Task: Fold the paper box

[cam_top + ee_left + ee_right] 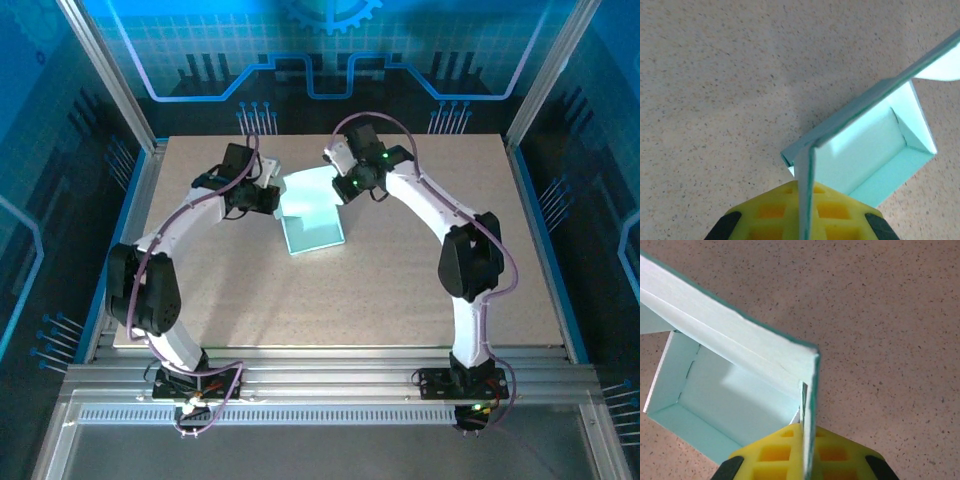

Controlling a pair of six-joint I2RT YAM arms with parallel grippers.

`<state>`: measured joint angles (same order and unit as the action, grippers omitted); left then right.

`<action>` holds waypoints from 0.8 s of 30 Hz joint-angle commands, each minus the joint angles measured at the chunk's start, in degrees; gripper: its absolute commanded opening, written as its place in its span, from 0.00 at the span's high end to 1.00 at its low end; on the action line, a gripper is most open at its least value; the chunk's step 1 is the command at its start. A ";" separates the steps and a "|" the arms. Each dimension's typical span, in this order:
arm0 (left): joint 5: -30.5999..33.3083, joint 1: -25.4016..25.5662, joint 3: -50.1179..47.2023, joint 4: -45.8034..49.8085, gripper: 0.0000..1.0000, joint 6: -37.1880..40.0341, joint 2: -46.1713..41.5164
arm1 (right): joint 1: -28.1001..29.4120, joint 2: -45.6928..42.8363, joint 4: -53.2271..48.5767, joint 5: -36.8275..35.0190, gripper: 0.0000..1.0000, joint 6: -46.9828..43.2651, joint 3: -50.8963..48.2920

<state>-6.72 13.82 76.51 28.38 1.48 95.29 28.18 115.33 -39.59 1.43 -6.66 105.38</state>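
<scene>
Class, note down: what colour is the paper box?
The paper box is pale mint-blue, with darker teal edges; the left wrist view shows it best.

left end effector, paper box, right end effector across table

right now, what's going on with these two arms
Both arms are working on the paper box, which sits partly formed on the table, its tray open. The left gripper and right gripper are each shut on a side flap of its raised lid, one at each end. The lid is not yet closed.
</scene>
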 commanded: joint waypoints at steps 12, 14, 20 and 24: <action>12.04 9.80 -11.86 -24.15 1.00 -12.25 -7.17 | 5.95 -11.61 26.20 -11.13 1.00 13.37 -24.07; 13.06 11.07 -13.05 -26.12 1.00 -12.54 -7.21 | 6.69 -12.87 29.27 -13.29 1.00 15.06 -27.02; 17.38 14.00 -17.37 -33.33 1.00 -13.43 -8.47 | 9.76 -16.22 37.47 -17.75 1.00 18.37 -35.29; 19.79 15.17 -17.50 -33.85 1.00 -13.64 -7.77 | 11.72 -16.56 41.09 -21.86 1.00 21.01 -39.03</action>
<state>14.20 26.46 58.17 4.47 -10.66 89.23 36.21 99.46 -4.45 -20.84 11.33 68.31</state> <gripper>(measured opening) 0.053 0.055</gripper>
